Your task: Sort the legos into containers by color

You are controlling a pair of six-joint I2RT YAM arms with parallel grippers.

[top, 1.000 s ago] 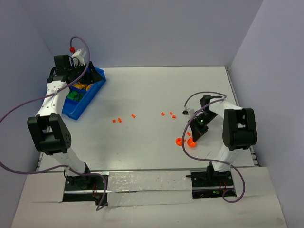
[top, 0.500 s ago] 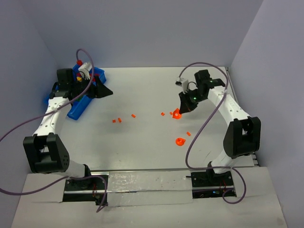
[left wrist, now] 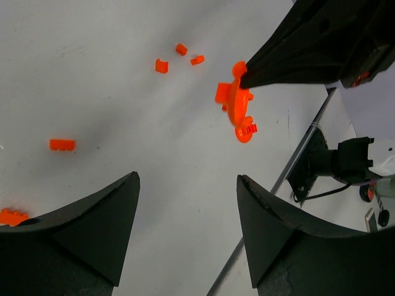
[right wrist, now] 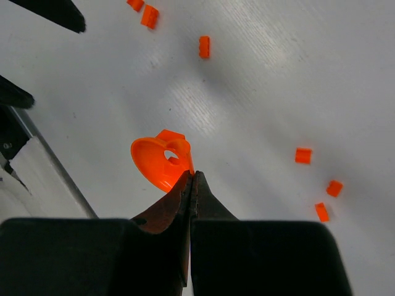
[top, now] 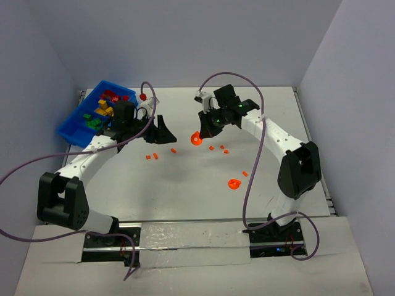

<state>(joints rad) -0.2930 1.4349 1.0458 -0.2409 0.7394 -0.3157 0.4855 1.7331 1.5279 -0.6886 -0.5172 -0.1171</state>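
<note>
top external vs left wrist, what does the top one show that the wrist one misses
Only top external: the blue bin holding red, yellow and green bricks, and a second orange rounded piece lying on the table. Only left wrist: a close look at the left gripper, open and empty. Both: the right gripper shut on an orange rounded piece, with small orange bits scattered on the table.

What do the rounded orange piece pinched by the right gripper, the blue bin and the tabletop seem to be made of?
The rounded orange piece is likely plastic: smooth, glossy, apparently slightly translucent at its thin rim. The blue bin looks like moulded plastic, with uniform colour and a mild sheen. The tabletop is white and matte with faint streaks; laminate or painted board, cannot tell which.
</note>
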